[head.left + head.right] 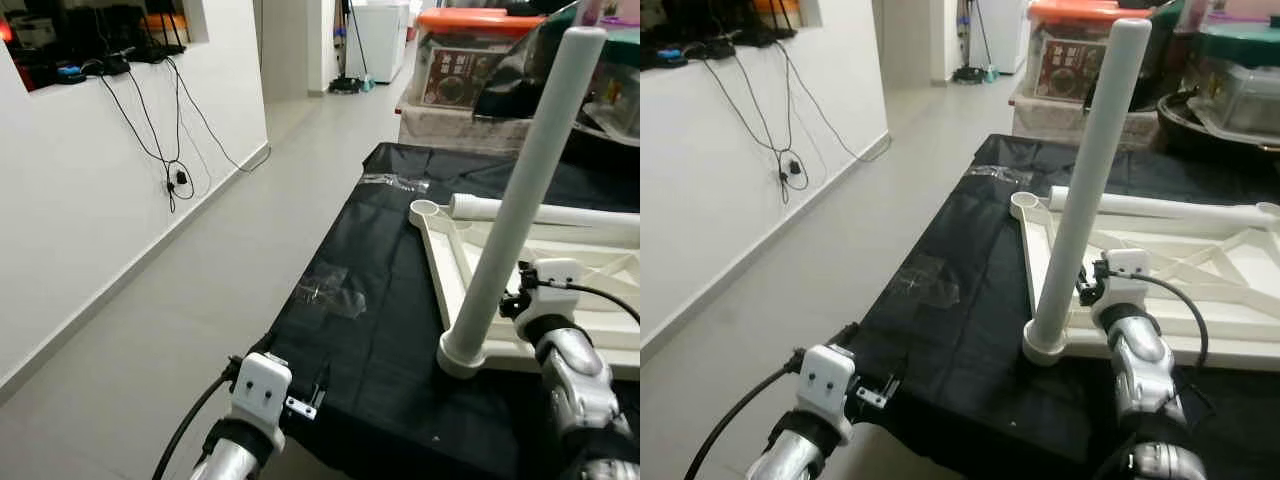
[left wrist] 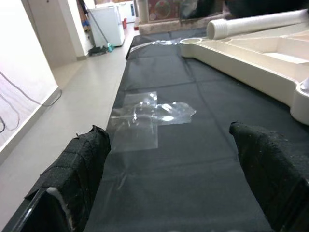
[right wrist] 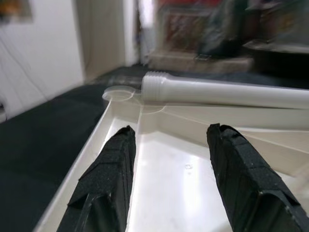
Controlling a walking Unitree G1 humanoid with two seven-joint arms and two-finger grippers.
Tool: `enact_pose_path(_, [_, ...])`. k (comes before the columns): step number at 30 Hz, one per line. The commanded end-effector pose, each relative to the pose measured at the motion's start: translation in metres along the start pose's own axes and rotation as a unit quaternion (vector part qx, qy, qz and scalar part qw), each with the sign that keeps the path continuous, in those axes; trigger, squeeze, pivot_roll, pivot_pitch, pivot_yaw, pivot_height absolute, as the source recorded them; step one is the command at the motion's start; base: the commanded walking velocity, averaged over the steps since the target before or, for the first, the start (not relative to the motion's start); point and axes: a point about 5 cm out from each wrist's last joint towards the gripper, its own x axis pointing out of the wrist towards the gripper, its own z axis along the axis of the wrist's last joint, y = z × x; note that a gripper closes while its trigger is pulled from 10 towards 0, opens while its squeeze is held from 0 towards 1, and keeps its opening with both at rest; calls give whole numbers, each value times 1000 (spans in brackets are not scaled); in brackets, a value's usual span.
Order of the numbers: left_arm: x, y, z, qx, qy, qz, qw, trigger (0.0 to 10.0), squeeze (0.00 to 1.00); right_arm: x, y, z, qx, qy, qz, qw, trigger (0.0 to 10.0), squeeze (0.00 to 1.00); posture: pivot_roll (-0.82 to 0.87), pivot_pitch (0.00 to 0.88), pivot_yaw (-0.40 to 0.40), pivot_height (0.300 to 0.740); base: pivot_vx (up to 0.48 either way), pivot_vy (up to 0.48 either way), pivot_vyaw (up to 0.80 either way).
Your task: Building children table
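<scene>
- Cream plastic tabletop (image 1: 455, 275) lies underside-up on the black-covered desk (image 1: 370, 340), so its corner sockets face you; one leg (image 1: 520, 190) already stands in the near socket.
- A second leg (image 3: 227, 92) lies loose across the far side of the frame, beside the empty socket (image 1: 424, 209).
- Your right gripper (image 3: 169, 164) hovers over the frame, jaws spread and empty, facing that leg.
- Your left gripper (image 2: 174, 179) sits at the desk's near edge, jaws spread, open floor to its left.

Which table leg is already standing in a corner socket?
The near leg, upright in the tabletop's front corner socket beside the right end effector. The other leg lies on its side across the tabletop.
</scene>
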Motion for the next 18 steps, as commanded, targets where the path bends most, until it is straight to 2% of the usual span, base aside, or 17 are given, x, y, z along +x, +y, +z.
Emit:
enact_pose_path(1, [-1,1,-4,3,13,-1,1000,10000,0,-2,-1,9,4,-9,-19,1000,10000,0,-2,0,9,740,0,0,0])
enact_pose_path(3, [-1,3,-5,4,14,1,1000,10000,0,-22,10,12,3,-15,-7,1000,10000,0,-12,0,20,740,0,0,0])
enact_pose_path(6, [-2,4,-6,5,15,4,1000,10000,0,-36,21,15,6,-27,11,1000,10000,0,-15,0,25,740,0,0,0])
enact_pose_path(7, [-2,4,-6,5,15,4,1000,10000,0,-36,21,15,6,-27,11,1000,10000,0,-15,0,25,740,0,0,0])
enact_pose_path(10, [-3,7,-6,10,15,14,1000,10000,0,-41,39,23,6,-52,36,998,10000,0,-20,0,43,740,0,0,0])
enact_pose_path(11, [-3,7,-6,10,15,14,1000,10000,0,-41,39,23,6,-52,36,998,10000,0,-20,0,43,740,0,0,0])
enact_pose_path(12, [-4,9,-6,13,16,20,1000,10000,0,-45,51,28,19,-56,39,998,10000,0,-19,0,51,740,0,0,0])
enact_pose_path(15, [-4,10,-6,15,17,22,1000,10000,0,-47,55,30,23,-52,36,998,10000,0,-13,0,48,740,0,0,0])
enact_pose_path(18, [-4,12,-6,19,18,24,999,10000,0,-53,60,30,33,-28,17,999,10000,0,-8,0,50,740,0,0,-710])
